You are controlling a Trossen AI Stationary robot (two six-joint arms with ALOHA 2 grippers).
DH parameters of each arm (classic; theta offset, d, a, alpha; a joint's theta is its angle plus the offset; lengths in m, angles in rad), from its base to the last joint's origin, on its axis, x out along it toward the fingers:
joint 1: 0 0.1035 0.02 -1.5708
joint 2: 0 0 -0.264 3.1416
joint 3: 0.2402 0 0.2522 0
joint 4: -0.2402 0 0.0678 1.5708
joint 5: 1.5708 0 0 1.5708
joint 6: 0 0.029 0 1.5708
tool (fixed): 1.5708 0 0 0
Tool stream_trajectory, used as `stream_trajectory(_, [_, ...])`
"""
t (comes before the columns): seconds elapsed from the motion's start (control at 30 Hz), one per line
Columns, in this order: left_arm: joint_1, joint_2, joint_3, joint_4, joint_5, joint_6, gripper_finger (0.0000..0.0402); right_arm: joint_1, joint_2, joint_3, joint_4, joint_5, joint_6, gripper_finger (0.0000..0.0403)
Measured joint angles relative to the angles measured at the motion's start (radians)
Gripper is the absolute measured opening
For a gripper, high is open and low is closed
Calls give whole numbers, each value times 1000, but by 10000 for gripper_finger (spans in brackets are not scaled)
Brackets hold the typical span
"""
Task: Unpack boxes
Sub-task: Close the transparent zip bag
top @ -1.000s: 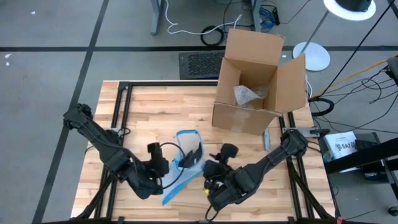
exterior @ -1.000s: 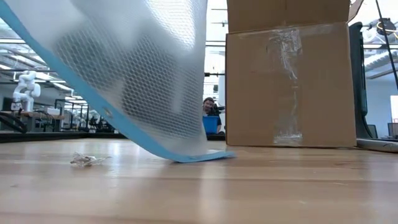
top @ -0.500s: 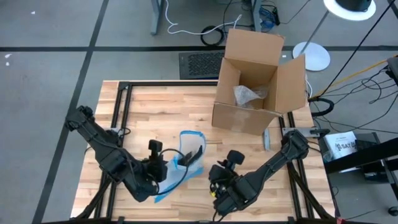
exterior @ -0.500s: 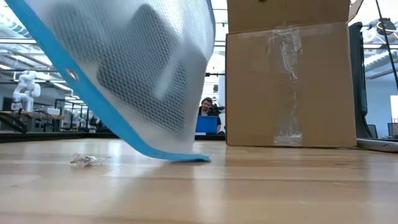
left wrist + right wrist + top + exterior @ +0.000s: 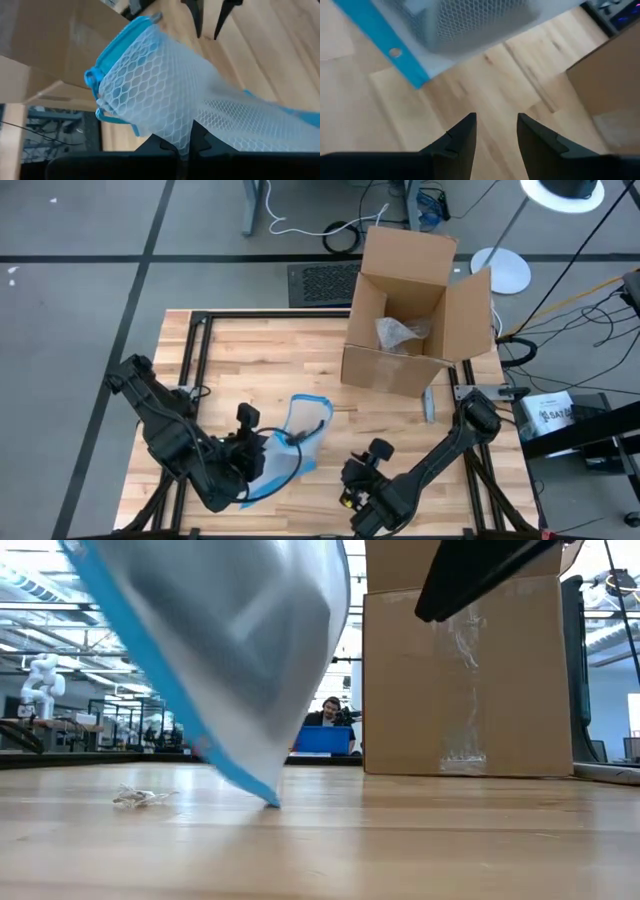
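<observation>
Box: brown corrugated cardboard box (image 5: 405,330) – flaps open, upper right of the pale wooden surface (image 5: 240,370).
Left gripper (image 5: 262,465): fingers clamped on the clear blue-edged mesh pouch (image 5: 290,445), lower centre.
Right gripper (image 5: 352,472): fingers apart, empty – just right of the pouch.

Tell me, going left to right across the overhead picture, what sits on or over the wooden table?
Left tool shut on the blue-edged pouch → right tool, open and empty → the open cardboard box at the far right.
</observation>
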Motion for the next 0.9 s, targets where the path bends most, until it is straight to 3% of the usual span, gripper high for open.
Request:
stream_trajectory(0.27, [9,26,1,-85,-57,88,0,-26,-6,-2,-162,34,61,130])
stream_trajectory(0.57, [25,84,0,-85,30,95,0,-19,-112,-2,-99,122,39,130])
stream_trajectory(0.73, [20,85,0,-83,34,93,0,-22,-193,-2,110,113,-213,130])
stream_trajectory(0.9, [13,85,0,-81,35,91,0,-25,-236,-2,392,-90,-632,130])
